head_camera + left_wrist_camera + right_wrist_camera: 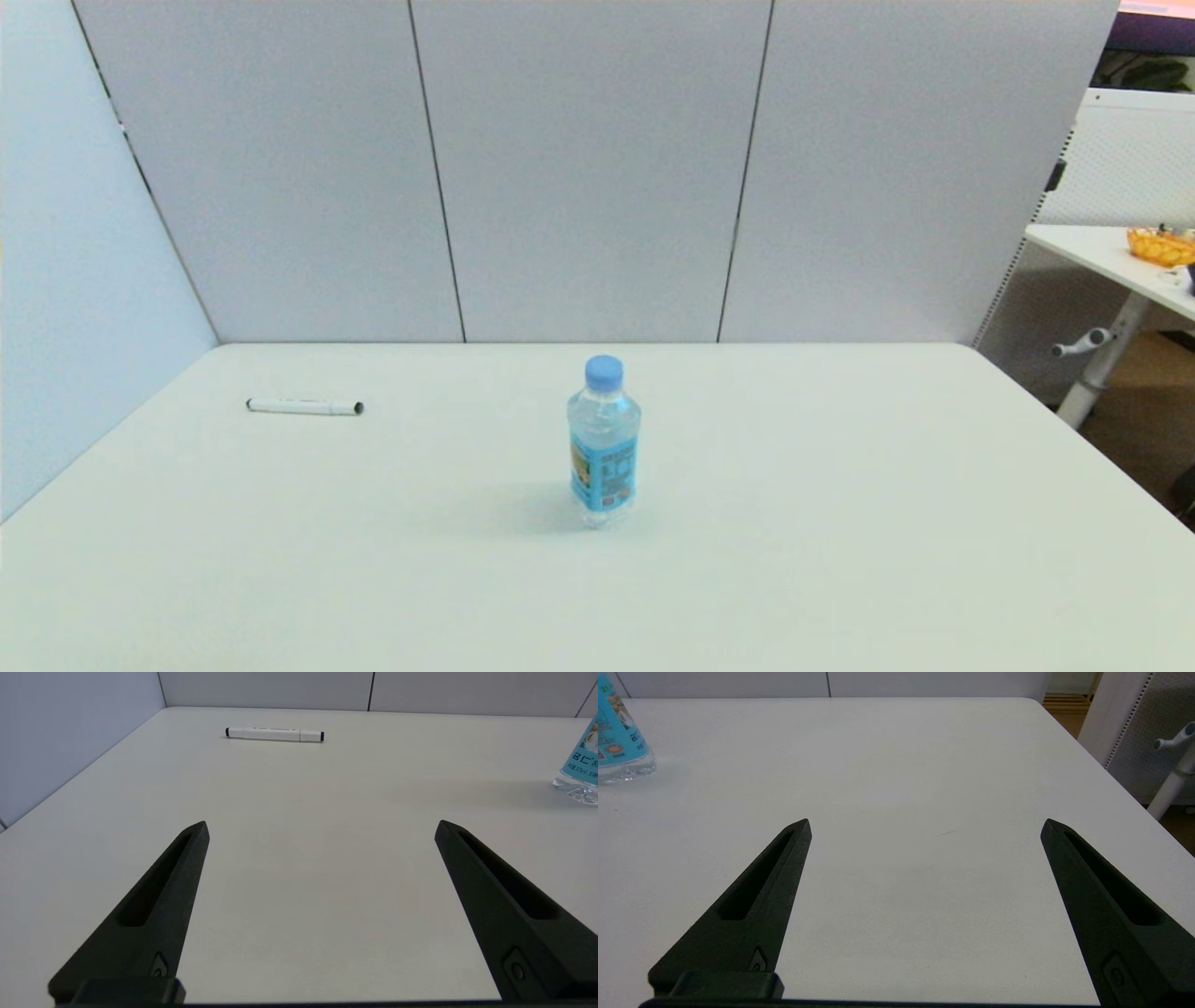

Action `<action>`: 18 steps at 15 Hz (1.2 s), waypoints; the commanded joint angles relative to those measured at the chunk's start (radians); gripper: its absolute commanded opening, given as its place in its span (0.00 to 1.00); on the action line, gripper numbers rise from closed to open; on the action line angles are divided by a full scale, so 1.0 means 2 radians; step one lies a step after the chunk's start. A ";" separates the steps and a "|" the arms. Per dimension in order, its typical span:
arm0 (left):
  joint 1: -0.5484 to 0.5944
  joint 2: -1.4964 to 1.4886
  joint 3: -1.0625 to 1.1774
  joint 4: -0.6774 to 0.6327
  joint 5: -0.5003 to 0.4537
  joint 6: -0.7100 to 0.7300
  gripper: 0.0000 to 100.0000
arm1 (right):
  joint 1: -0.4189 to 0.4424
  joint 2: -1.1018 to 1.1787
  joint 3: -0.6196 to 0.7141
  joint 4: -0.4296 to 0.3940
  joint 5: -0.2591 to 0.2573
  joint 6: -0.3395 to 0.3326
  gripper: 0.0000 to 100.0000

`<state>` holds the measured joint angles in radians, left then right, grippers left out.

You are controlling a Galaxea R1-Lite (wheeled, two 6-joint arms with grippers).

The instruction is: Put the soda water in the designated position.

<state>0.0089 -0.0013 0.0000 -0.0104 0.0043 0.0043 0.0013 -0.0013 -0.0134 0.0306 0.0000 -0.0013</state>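
The whole soda water bottle shows, cap included.

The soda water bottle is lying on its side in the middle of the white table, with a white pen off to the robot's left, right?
Not quite. The soda water bottle stands upright, cap on top, as the head view shows. The rest holds: it is mid-table, and the white pen lies to the robot's left.

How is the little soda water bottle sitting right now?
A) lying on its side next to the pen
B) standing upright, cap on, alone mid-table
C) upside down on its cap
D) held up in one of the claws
B: the soda water stands upright with its light-blue cap on top, well apart from the marker pen.
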 commanded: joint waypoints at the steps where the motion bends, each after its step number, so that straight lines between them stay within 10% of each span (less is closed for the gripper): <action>1: 0.000 0.001 0.000 0.000 0.000 0.000 1.00 | 0.000 0.001 0.000 0.000 0.000 -0.001 1.00; 18: 0.000 0.001 0.000 0.002 0.000 -0.004 1.00 | 0.000 0.001 0.000 0.000 0.000 -0.001 1.00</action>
<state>0.0089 -0.0013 0.0000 -0.0096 0.0047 -0.0013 0.0013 -0.0013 -0.0138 0.0306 -0.0004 -0.0009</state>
